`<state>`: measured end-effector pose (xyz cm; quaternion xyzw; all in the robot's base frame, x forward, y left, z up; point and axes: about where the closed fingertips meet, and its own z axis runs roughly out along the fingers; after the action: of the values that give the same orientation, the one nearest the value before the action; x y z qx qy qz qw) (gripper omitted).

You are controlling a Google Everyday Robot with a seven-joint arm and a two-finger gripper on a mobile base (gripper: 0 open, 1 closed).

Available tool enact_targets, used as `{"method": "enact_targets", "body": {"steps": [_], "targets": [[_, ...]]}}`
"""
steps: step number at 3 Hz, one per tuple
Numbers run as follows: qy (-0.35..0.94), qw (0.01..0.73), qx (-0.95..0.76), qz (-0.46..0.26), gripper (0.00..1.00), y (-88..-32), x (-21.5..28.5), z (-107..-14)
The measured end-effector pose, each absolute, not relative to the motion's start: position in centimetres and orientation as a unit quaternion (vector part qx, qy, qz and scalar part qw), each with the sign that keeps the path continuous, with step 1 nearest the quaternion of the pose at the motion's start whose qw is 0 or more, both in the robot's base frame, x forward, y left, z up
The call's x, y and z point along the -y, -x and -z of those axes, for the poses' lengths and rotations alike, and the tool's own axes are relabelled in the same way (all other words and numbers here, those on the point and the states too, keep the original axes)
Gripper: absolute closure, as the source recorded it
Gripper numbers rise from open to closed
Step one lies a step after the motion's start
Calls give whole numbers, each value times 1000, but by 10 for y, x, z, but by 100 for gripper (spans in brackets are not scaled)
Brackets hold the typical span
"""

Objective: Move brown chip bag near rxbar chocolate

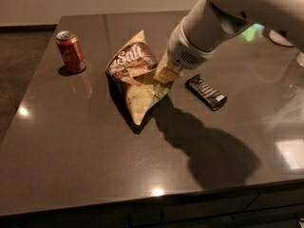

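The tool grasps the right edge of the brown bag, which is tilted over the surface, near the black bar. It seems that only a small shift and the release are left.

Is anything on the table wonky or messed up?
Yes, the crinkled brown chip bag looks wonky: it is scrunched and tipped up, because the robot's gripper pinches its edge on the bar's side. The red soda can stands upright, and the small black rxbar chocolate lies flat on the dark table.
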<state>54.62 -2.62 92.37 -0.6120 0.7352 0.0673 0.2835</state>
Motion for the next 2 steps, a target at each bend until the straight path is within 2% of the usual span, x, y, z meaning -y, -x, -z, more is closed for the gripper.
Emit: {"method": "enact_targets", "body": {"steps": [2], "targets": [[588, 273, -759, -61, 100, -551, 67, -911]]}}
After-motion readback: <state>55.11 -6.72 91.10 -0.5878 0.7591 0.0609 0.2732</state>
